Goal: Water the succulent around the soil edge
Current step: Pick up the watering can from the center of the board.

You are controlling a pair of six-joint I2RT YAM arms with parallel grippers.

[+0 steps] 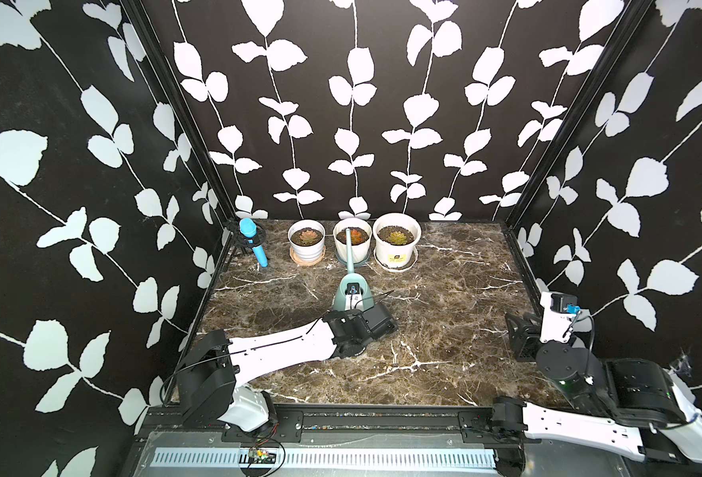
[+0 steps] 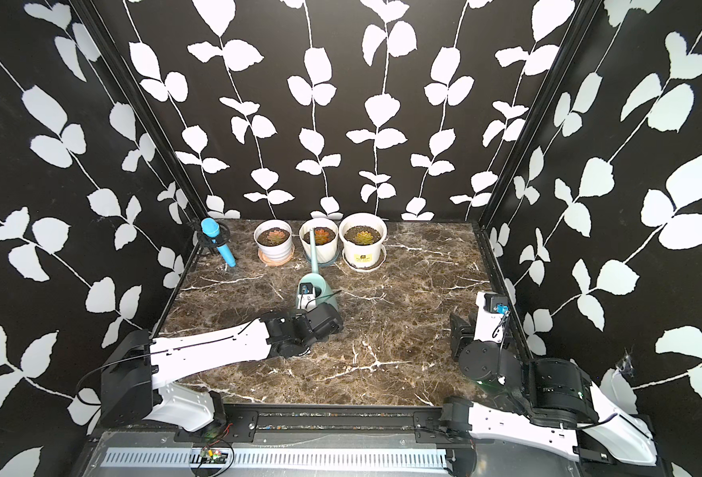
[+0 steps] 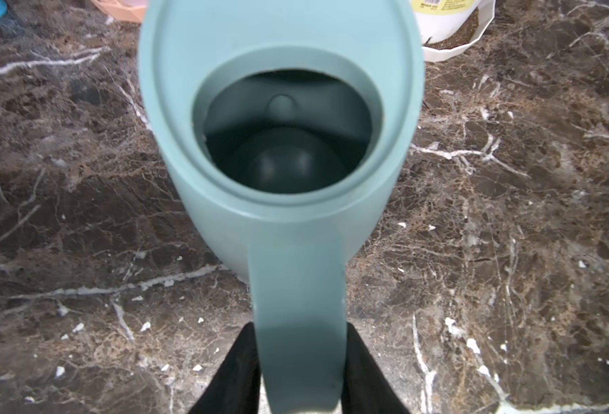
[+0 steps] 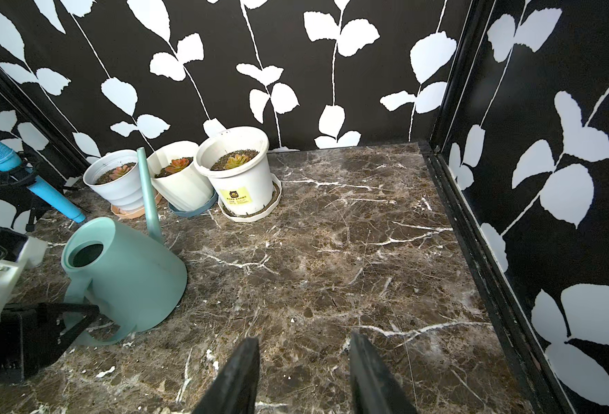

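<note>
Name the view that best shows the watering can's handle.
The left wrist view: the handle sits centred, with fingers of the left gripper against both sides. The right wrist view shows its loop side-on; both top views hide it behind the left arm.

**Surfaces, quick notes**

Watering can (image 3: 281, 222): smooth matt teal plastic, inside too. Counter (image 1: 444, 297): polished brown marble look w/ white veins, slight sheen. Far right pot (image 4: 245, 179): smooth white plastic; its soil (image 4: 254, 154) coarse, gritty. Left tool (image 3: 301, 372): matt black. Walls (image 1: 93, 206): matt black, white leaf print.
</note>
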